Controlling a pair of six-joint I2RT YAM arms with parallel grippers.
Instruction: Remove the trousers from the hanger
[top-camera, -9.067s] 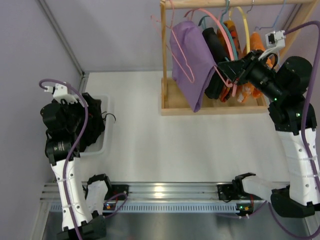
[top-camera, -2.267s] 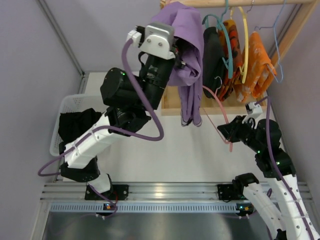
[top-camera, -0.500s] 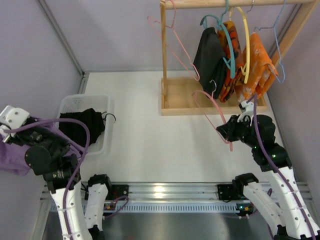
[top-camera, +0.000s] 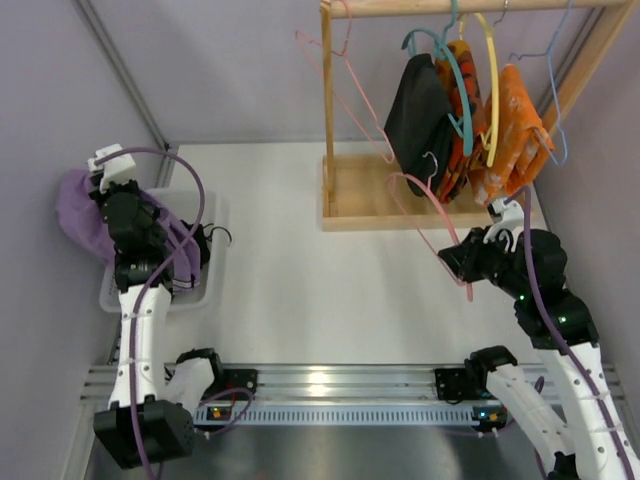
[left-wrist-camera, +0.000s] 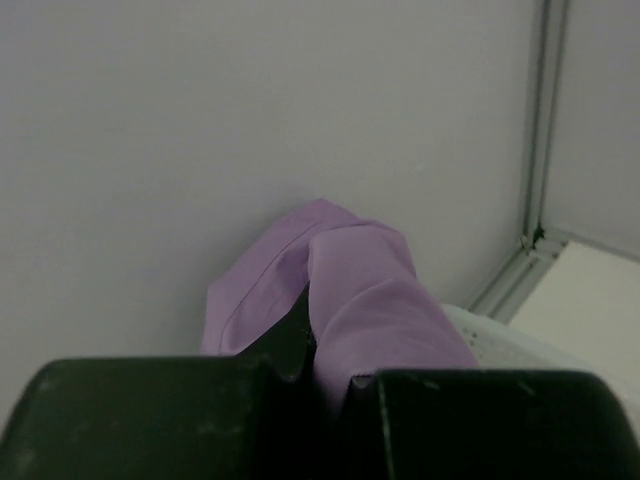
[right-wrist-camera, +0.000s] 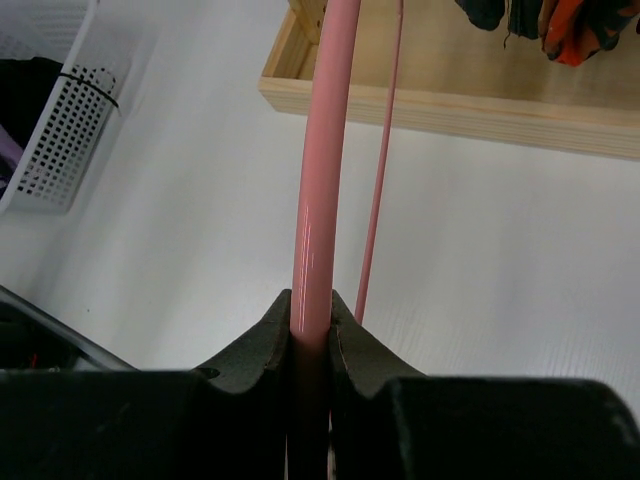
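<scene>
The purple trousers (top-camera: 78, 212) are off the hanger and bunched at the far left, by the wall and over the left rim of the white basket (top-camera: 205, 290). My left gripper (top-camera: 108, 215) is shut on them. In the left wrist view the purple cloth (left-wrist-camera: 372, 300) runs out from between the fingers of the left gripper (left-wrist-camera: 335, 378). The bare pink hanger (top-camera: 425, 215) hangs in the air in front of the rack, with my right gripper (top-camera: 456, 262) shut on its lower arm. In the right wrist view the pink hanger (right-wrist-camera: 322, 150) is pinched in the right gripper (right-wrist-camera: 312, 312).
A wooden rack (top-camera: 430, 208) stands at the back right with black (top-camera: 418, 115) and orange (top-camera: 515, 125) garments on hangers and an empty pink hanger (top-camera: 345, 90). The basket holds black clothing (top-camera: 190, 262). Walls are close on the left and behind.
My left arm has swung away from the rack, carrying the purple trousers to the far left side of the basket. The right gripper and pink hanger moved down.
</scene>
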